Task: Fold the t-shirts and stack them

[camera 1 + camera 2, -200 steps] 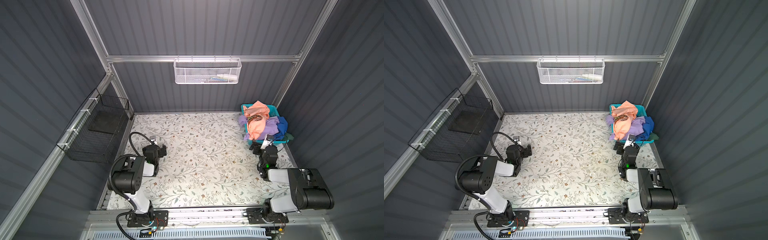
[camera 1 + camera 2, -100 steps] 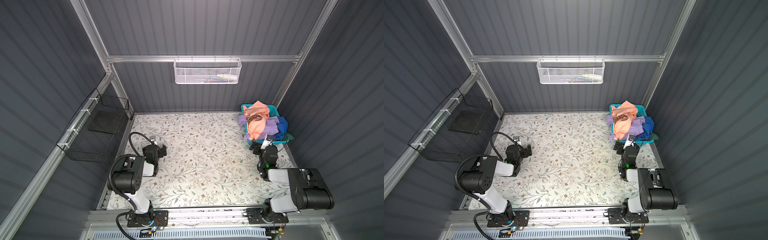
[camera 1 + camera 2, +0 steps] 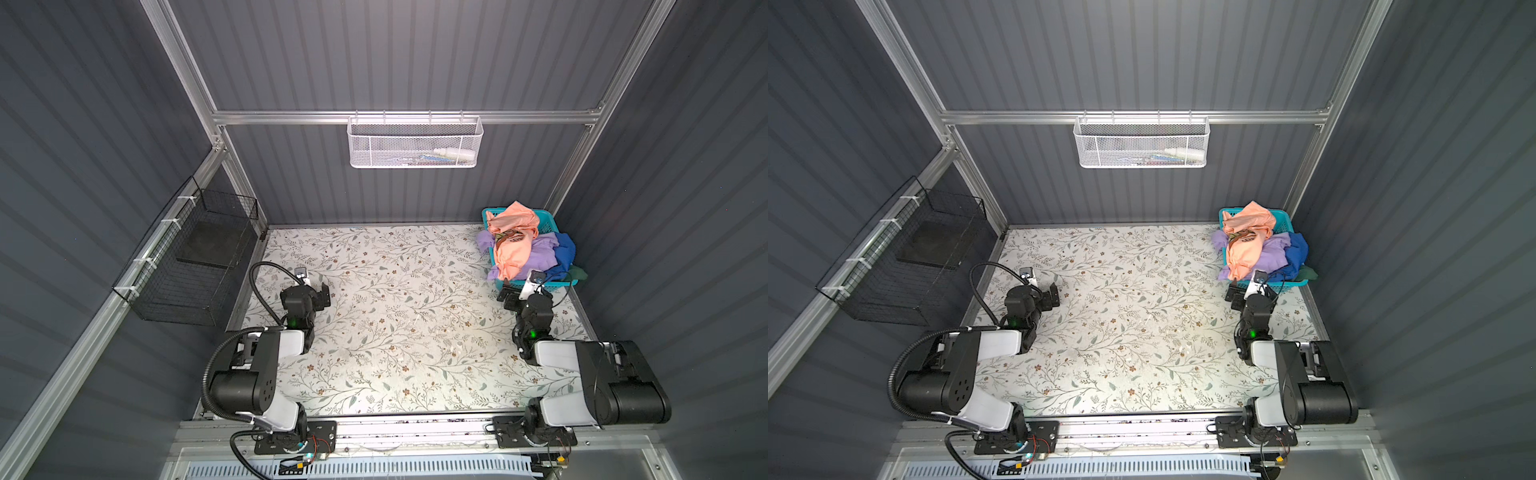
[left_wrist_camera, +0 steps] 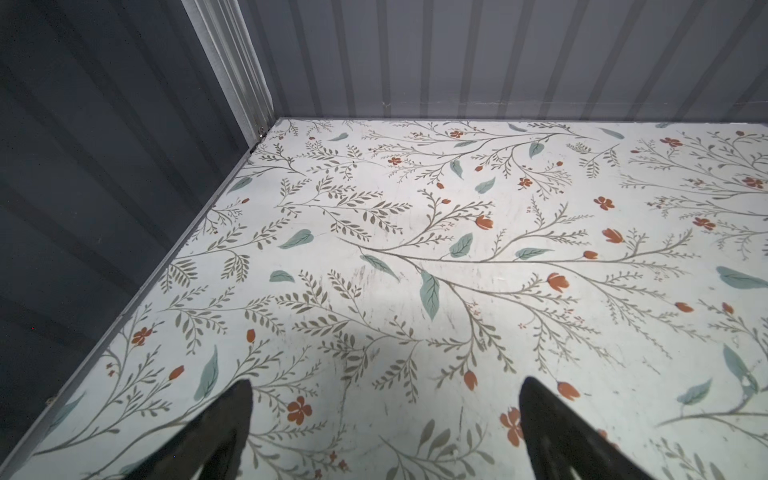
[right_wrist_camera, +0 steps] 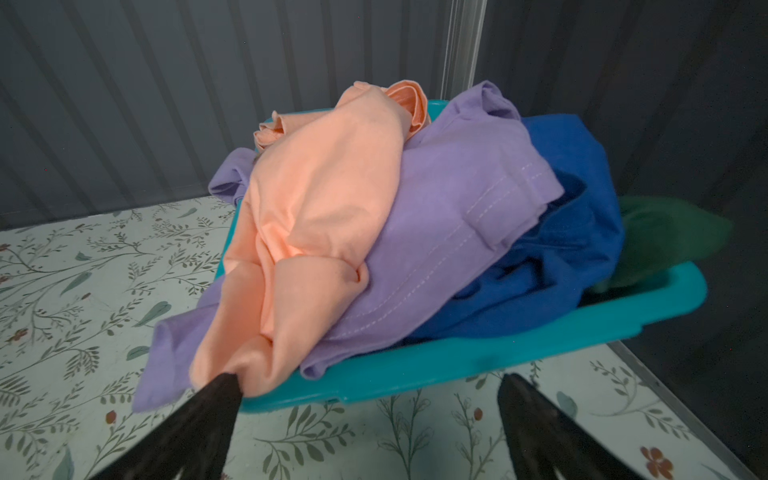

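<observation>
The right gripper (image 5: 370, 384) is hanging with its jaws spread wide and gripping nothing, just in front of the teal plastic basket (image 5: 540, 332). One finger is lining up with the drooping hem of the soft peach-orange t-shirt (image 5: 328, 199), though whether it is touching the cloth cannot be told. That shirt is lying on top of the heap in the basket, over a crumpled lavender-purple t-shirt (image 5: 449, 208), a royal blue t-shirt (image 5: 573, 232) and a dark green t-shirt (image 5: 673, 232) that is spilling over the rim. Nothing is folded yet, so the work seems to be at its opening step, fetching the first shirt. The next move is likely calling for a pinch on the peach hem and a pull out onto open space. The left gripper (image 4: 385, 382) is waiting, equally wide and empty, low over the white floral-patterned tabletop (image 3: 415, 332), well apart from the basket. Grey ribbed walls (image 3: 374, 62) are enclosing the cell, carrying a white mesh basket (image 3: 415, 143) and a black wire basket (image 3: 199, 257).
</observation>
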Robot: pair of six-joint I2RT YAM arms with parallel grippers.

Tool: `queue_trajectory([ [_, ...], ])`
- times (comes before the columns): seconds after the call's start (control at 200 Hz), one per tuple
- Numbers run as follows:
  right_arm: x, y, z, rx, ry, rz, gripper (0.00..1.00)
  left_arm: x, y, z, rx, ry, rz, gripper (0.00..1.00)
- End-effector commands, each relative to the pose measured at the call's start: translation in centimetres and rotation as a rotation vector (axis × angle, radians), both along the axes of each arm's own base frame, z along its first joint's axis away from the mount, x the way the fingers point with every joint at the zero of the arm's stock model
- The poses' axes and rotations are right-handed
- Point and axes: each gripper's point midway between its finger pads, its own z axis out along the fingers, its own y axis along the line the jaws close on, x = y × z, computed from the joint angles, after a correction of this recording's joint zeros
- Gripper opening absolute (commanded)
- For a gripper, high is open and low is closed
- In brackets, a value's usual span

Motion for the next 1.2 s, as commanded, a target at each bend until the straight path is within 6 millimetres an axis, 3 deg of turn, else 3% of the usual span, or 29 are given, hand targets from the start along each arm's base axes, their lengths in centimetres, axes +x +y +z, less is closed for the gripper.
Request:
queue_trajectory([
  [0.0, -0.3, -0.6, 2.4, -0.022, 0.008, -0.053, 0.99, -0.1, -0.7, -0.5, -0.011, 0.060, -0.011, 1.00],
  [0.105, -1.1, -1.2, 4.3, -0.019, -0.043, -0.107, 0.99, 0.2, -1.8, -0.2, -0.010, 0.088, -0.031, 1.00],
  [0.19, -1.4, -1.0, 5.2, 0.092, -0.011, -0.120, 0.99, 0.1, -3.6, 0.8, -0.007, 0.092, -0.089, 1.00],
  [0.21, -1.5, -0.9, 6.2, 0.126, -0.019, -0.123, 0.99, 0.1, -4.0, 1.0, 0.006, 0.096, -0.093, 1.00],
  [0.33, -1.7, -1.7, 6.1, 0.298, 0.092, -0.189, 0.99, 0.1, -5.0, 2.7, -0.047, 0.118, -0.085, 1.00],
  [0.45, -0.8, -1.2, 7.8, 0.357, 0.144, -0.153, 0.99, -0.3, -6.5, 5.0, -0.160, 0.118, -0.120, 1.00],
  [0.48, -0.3, -0.8, 7.3, 0.364, 0.184, -0.131, 0.99, -0.6, -7.1, 5.4, -0.196, 0.132, -0.140, 1.00],
  [0.64, 2.4, 0.4, 8.6, 0.401, 0.268, -0.060, 0.99, -2.4, -11.9, 6.1, -0.431, 0.250, -0.304, 1.00],
  [0.871, 7.4, -0.4, 8.7, 0.393, 0.343, -0.098, 0.99, -5.3, -16.5, 7.3, -0.565, 0.295, -0.383, 1.00],
  [1.031, 10.5, -0.7, 7.4, 0.409, 0.372, -0.124, 0.99, -8.0, -20.6, 6.3, -0.596, 0.363, -0.460, 1.00],
  [1.116, 11.4, -1.1, 6.0, 0.410, 0.439, -0.163, 0.98, -9.8, -22.2, 5.9, -0.594, 0.398, -0.514, 1.00],
  [1.196, 10.9, -2.1, 4.4, 0.382, 0.526, -0.238, 0.96, -11.1, -23.0, 5.4, -0.577, 0.438, -0.545, 1.00],
])
